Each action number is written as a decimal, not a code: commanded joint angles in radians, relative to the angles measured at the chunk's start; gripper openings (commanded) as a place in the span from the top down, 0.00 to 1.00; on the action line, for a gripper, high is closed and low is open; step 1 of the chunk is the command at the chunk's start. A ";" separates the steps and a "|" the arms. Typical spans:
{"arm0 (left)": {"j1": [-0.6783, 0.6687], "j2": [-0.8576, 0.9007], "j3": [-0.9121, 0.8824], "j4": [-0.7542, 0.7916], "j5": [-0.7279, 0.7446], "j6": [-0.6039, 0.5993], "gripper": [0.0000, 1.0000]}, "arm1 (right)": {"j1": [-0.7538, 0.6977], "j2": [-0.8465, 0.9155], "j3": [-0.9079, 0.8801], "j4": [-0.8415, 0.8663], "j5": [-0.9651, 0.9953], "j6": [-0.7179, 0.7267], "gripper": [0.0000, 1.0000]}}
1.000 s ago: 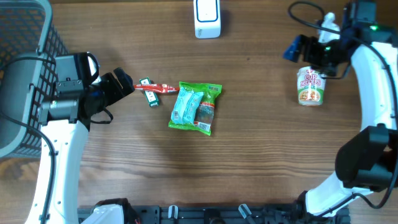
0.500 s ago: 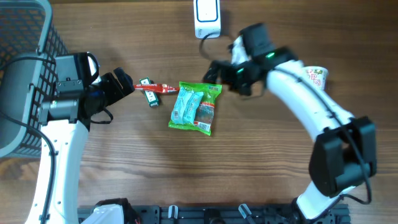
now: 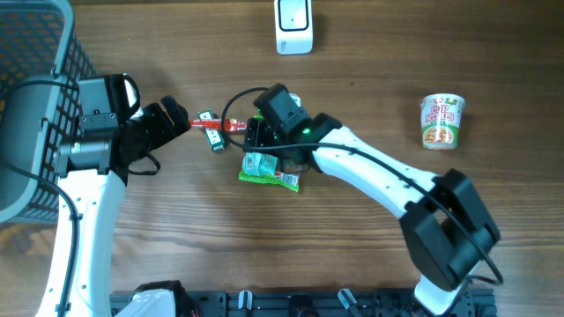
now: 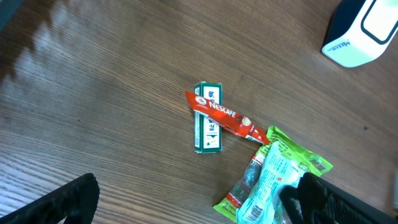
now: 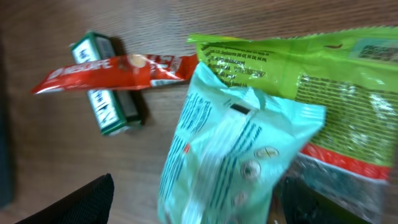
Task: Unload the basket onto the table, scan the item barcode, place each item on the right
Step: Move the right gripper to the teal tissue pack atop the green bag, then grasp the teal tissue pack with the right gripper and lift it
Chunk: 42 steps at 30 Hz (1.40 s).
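The left arm lies along the table's (image 3: pixel 220 255) left side beside the wire basket (image 3: pixel 35 88). The left gripper (image 3: pixel 181 123) points right, jaws wide apart and empty, unchanged from a second ago. Just ahead, a red stick reading NESCAFE (image 4: pixel 221 115) lies across a small green box (image 4: pixel 208 134). The right arm stretches far leftward. The right gripper (image 5: pixel 198 183) hangs over the teal packet (image 5: pixel 230 149), which lies on the green snack bag (image 5: pixel 323 68), with fingers apart on either side. A second ago it hovered by the Cup Noodles tub (image 3: pixel 441 121). The white scanner (image 3: pixel 293 26) stands at the far edge.

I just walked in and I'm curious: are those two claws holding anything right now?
Left gripper: open, empty.
Right gripper: open, over the snack packet, not gripping it.
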 commanded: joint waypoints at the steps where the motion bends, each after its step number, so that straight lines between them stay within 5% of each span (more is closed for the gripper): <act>1: -0.003 0.004 -0.001 0.002 0.008 0.009 0.00 | -0.002 0.073 -0.004 0.006 0.066 0.066 0.16; 6: -0.003 0.004 -0.001 0.002 0.008 0.009 0.00 | -0.002 0.103 -0.004 0.000 0.089 0.064 0.25; 17: -0.003 0.004 -0.001 0.002 0.008 0.009 0.00 | -0.010 0.094 -0.003 -0.002 0.090 0.001 0.69; 23: -0.003 0.004 -0.001 0.002 0.008 0.009 0.00 | -0.055 0.005 -0.002 -0.026 0.046 -0.032 0.61; 27: -0.003 0.004 -0.001 0.002 0.008 0.009 0.00 | -0.079 -0.008 -0.003 -0.083 -0.030 -0.095 0.43; 28: -0.003 0.004 -0.001 0.002 0.008 0.009 0.00 | -0.083 -0.003 -0.005 -0.119 -0.029 -0.095 0.30; 36: -0.003 0.004 -0.001 0.002 0.008 0.009 0.00 | -0.083 0.041 -0.005 -0.100 -0.118 -0.121 0.30; 42: -0.003 0.004 -0.001 0.002 0.008 0.009 0.00 | -0.083 0.066 -0.005 -0.105 -0.120 -0.120 0.43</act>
